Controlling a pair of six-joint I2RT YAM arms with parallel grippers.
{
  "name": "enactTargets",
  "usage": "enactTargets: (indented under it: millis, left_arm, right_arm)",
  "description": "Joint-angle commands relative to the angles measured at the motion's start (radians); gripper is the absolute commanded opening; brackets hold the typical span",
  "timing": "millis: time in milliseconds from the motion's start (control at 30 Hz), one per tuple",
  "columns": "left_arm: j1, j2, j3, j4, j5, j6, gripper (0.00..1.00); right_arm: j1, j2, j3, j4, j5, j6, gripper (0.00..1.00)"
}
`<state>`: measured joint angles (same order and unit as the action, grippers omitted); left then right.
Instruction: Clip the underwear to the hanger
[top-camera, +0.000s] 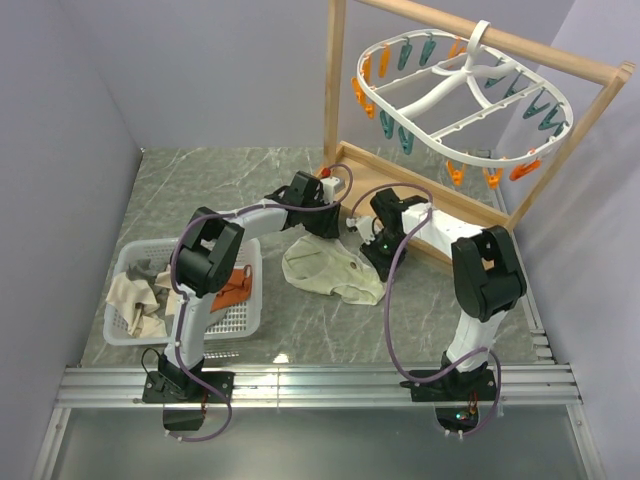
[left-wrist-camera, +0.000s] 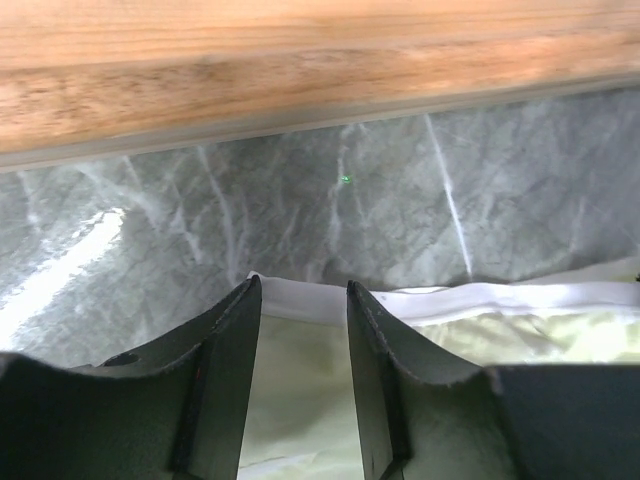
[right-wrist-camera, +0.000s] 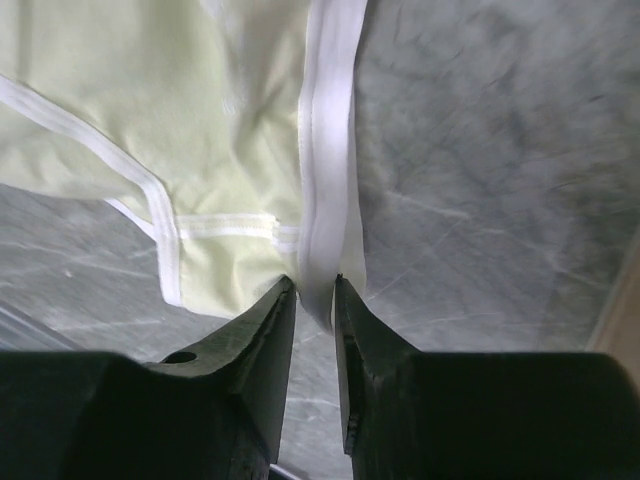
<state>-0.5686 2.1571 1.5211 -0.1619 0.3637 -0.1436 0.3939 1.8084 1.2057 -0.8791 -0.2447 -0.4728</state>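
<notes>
Lying crosswise on the grey marble desk (top-camera: 220, 190) between both arms, the pale cream-yellow fabric brief (top-camera: 330, 268) is resting below and before the white oval plastic hanger (top-camera: 437, 95), while my right jaws are opening around its waistband (right-wrist-camera: 330, 150) and my left jaws are straddling it open.

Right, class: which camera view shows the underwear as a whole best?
Top external: nearly the whole underwear shows, crumpled on the table. The right wrist view gives only a close patch, its white waistband loose between the right gripper's opening jaws; the left wrist view shows just the waistband edge under the left gripper's open jaws.
</notes>
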Motion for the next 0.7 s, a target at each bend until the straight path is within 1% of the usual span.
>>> enactTargets:
  millis: [0,167,267,300,400,567,667]
  left_arm:
    - [0.003,-0.066,0.005,0.035,0.06,-0.01,0.45]
    - [0.03,-0.103,-0.009,0.056,0.07,-0.056,0.47]
    - [0.047,-0.118,-0.013,0.068,0.072,-0.071,0.5]
    - [0.049,-0.12,-0.012,0.067,0.067,-0.065,0.51]
    - [0.052,-0.117,-0.006,0.053,0.061,-0.053,0.52]
    - [0.05,-0.077,0.019,0.013,0.044,-0.047,0.52]
    - [0.049,-0.04,0.062,-0.031,0.029,-0.028,0.52]
  right_arm:
    - [-0.004,-0.084,0.061,0.022,-0.031,0.049,0.3]
    - [-0.016,-0.158,0.038,0.042,-0.027,0.117,0.3]
    - [-0.042,-0.214,-0.03,0.052,-0.044,0.187,0.39]
    - [-0.047,-0.234,-0.047,0.054,-0.047,0.197,0.49]
    - [-0.067,-0.247,-0.089,0.06,-0.047,0.223,0.56]
    - [-0.116,-0.166,-0.058,-0.027,-0.111,0.272,0.52]
    - [-0.154,-0.115,-0.052,-0.04,-0.137,0.304,0.51]
